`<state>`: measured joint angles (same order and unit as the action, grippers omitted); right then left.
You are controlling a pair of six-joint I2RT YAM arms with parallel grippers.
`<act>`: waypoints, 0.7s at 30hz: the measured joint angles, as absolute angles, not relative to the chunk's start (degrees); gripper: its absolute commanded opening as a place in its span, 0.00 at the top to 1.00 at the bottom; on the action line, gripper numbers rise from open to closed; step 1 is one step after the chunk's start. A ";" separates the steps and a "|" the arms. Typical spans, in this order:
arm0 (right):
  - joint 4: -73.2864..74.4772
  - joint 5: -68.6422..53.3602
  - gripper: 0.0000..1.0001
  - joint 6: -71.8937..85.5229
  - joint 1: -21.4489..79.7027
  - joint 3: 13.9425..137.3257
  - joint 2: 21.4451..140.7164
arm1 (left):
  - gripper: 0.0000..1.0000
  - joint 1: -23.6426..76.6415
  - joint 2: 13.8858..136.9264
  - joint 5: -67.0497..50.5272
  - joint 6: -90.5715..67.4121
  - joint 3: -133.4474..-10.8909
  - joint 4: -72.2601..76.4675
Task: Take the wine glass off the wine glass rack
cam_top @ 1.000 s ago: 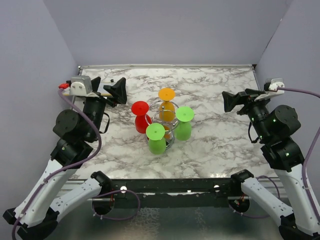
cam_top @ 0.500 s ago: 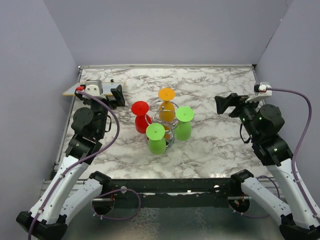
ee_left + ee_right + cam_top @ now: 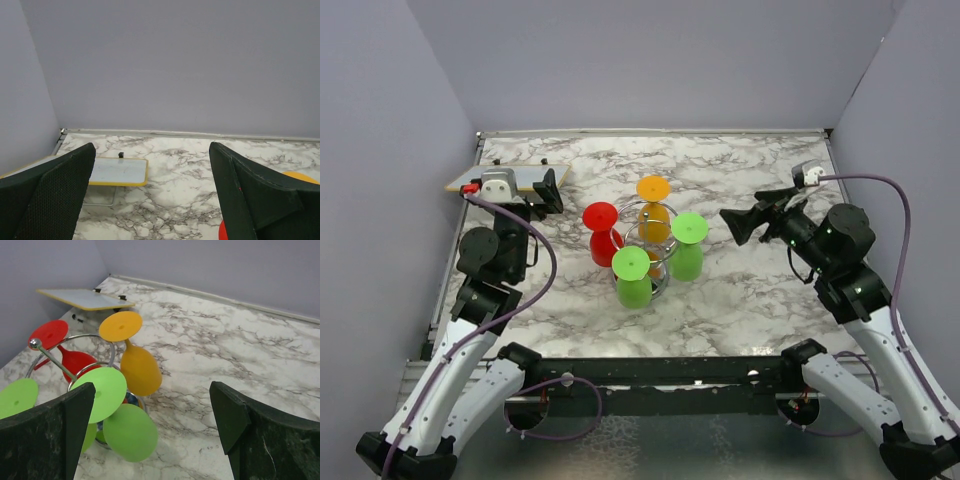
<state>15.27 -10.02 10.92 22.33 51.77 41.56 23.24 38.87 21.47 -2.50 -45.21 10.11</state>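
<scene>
Overhead view of a white and grey marbled tabletop (image 3: 750,290) inside a plain lilac-grey enclosure, with two robot arms at the near edge. In the middle stands the wine glass rack (image 3: 54,361), a chrome wire stand with curved loops. Four plastic wine glasses appear to hang from it upside down, feet uppermost: a red glass (image 3: 603,235) on the left, an orange glass (image 3: 654,205) on the far side, one green glass (image 3: 687,250) on the right and a second green glass (image 3: 633,278) on the near side. The left fingers (image 3: 55,195) are spread wide and empty, held near the far left corner, aimed at the back wall and away from the rack. The right fingers (image 3: 50,440) are also spread wide and empty, to the right of the rack and apart from it, aimed at the glasses. The main risk looks like crowding. The round feet overlap from the right arm's view, so fingers closing on one glass could bump its neighbour. A glass pulled without its stem first sliding out of the loop could drag or tip the whole stand. A small white panel with a yellow rim (image 3: 120,171) sits at the far left. No brands, labels or legible writing are visible anywhere.
</scene>
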 measured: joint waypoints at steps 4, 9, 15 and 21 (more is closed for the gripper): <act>15.20 -15.33 0.00 10.83 22.46 52.84 45.41 | 0.01 23.20 38.79 20.99 -2.52 -45.19 10.90; 15.49 -18.87 0.00 12.08 22.50 54.33 48.31 | 0.01 23.20 38.83 19.59 -5.23 -46.06 6.72; 15.40 -18.48 0.00 13.78 22.52 56.29 47.77 | 0.01 22.94 40.36 12.05 -13.80 -55.75 -10.55; 15.68 -17.06 0.00 13.85 22.55 56.29 46.44 | 0.01 22.94 35.46 2.74 -25.10 -56.25 -22.65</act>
